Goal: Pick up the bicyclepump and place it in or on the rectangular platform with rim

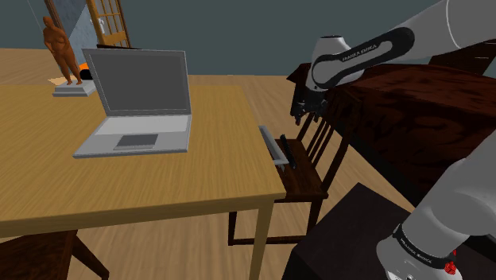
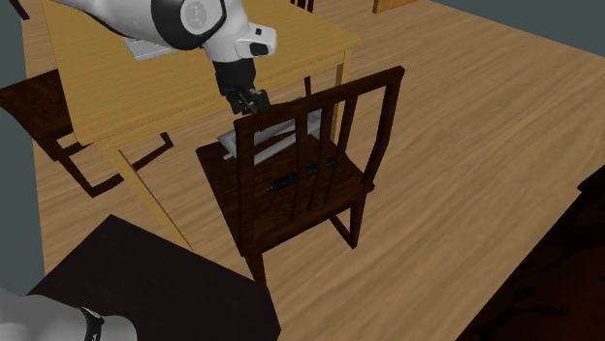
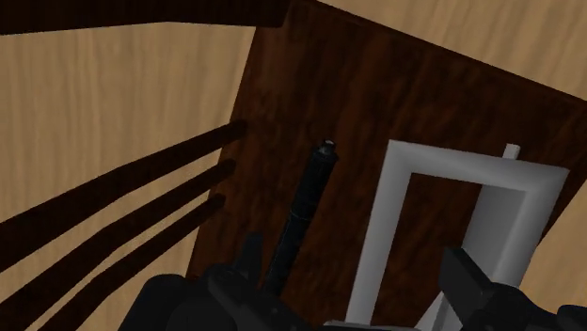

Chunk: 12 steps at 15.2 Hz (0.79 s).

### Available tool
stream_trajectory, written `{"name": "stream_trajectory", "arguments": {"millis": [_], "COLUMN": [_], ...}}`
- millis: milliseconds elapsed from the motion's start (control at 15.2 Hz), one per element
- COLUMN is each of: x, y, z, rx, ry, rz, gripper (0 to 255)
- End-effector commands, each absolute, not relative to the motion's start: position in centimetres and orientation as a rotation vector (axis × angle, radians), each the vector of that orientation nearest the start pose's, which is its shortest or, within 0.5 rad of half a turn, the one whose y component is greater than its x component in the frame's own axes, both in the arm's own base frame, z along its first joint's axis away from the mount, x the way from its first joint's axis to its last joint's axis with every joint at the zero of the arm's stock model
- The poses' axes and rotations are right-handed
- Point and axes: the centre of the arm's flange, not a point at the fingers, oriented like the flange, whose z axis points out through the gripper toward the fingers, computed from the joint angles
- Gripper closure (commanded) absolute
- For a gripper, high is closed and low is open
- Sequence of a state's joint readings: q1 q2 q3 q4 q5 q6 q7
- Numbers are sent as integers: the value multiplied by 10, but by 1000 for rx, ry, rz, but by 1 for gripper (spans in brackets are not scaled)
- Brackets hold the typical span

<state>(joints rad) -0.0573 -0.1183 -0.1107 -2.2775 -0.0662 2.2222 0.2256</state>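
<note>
- Gripper (image 3: pixel 356 265) points down over the chair (image 2: pixel 291 208) seat, fingers (image 3: pixel 470 280) apart, clasping nothing
- Arm (image 1: pixel 370 54) reaches out level, wrist bent downward
- One pump (image 3: pixel 306 202) and one grey rimmed tray (image 3: pixel 397 212) lie flat on the seat, side by side, not touching
- Pump: slim black rod with a small knob at one end, beneath the gripper

A home room is showing: a laptop (image 1: pixel 143 99) is sitting on a wooden table (image 1: pixel 48 175), a dark wooden chair (image 2: pixel 320 99) is standing on plank flooring (image 2: pixel 465 145), and a figurine (image 1: pixel 60 44) is posing at the laptop's ten o'clock.
</note>
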Motion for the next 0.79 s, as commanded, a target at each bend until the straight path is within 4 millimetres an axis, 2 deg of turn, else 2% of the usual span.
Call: {"name": "stream_trajectory", "arguments": {"millis": [0, 726], "x": [511, 589], "y": [-95, -144], "z": [389, 271], "rx": [-3121, -3068], "ry": [605, 834], "rz": [-87, -8], "gripper": [0, 0]}}
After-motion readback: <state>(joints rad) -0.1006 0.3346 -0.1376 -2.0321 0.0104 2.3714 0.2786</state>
